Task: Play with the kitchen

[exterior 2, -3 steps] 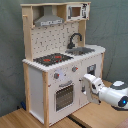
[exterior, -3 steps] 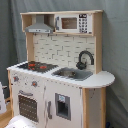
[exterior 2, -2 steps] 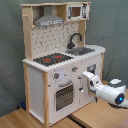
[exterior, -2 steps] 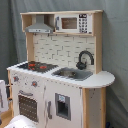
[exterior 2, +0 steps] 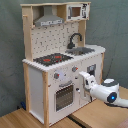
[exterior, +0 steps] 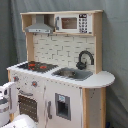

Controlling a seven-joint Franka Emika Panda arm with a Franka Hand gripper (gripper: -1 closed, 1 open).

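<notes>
The kitchen (exterior: 65, 50) is a tall white and light-wood toy. It has a black-red hob (exterior: 35, 65), a black faucet (exterior: 85, 59) over the sink (exterior: 72, 73), a grey hood (exterior: 40, 26), a small microwave (exterior: 75, 23) and a windowed oven door (exterior: 27, 105). In the second exterior view my gripper (exterior 2: 82, 76) reaches in from the right. It is just in front of the kitchen (exterior 2: 55, 35), beside the right knob (exterior 2: 74, 69) and just right of the top of the oven door (exterior 2: 65, 95). In the first exterior view my white arm (exterior: 6, 102) shows at the lower left.
A grey curtain (exterior 2: 112, 25) hangs behind the kitchen in both exterior views. The kitchen stands on a light-wood surface (exterior 2: 30, 119). The rounded counter end (exterior: 102, 78) juts out on the first exterior view's right.
My gripper has moved a little toward the kitchen front, leftward in the second exterior view. More of the arm shows at the lower left of the first exterior view.
</notes>
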